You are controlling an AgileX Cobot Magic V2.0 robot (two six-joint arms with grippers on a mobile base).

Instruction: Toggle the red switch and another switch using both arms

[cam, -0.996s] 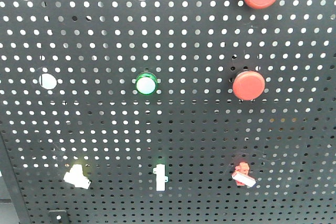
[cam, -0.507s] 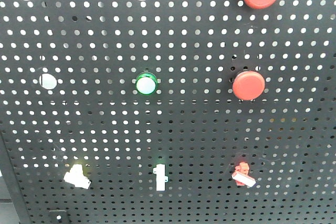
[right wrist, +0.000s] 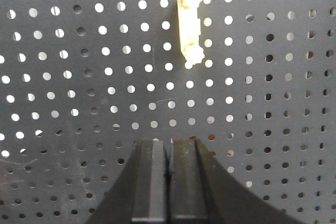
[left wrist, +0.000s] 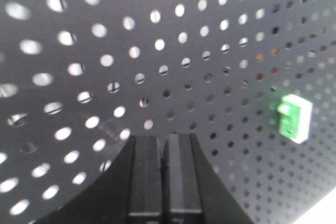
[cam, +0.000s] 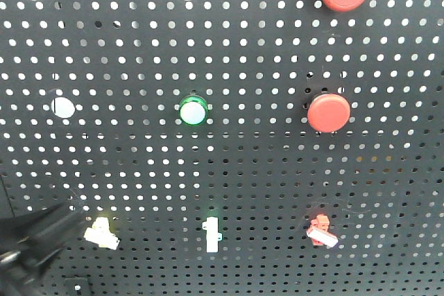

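Left gripper, jaws pressed together and empty, faces the pegboard; from the front a dark blur, likely this arm, sits just left of the cream switch. That switch lies left of the slim white switch; the red switch lies right of it. Right gripper is likewise closed and empty. I judge this is the approach; next, each tip must press its lever.
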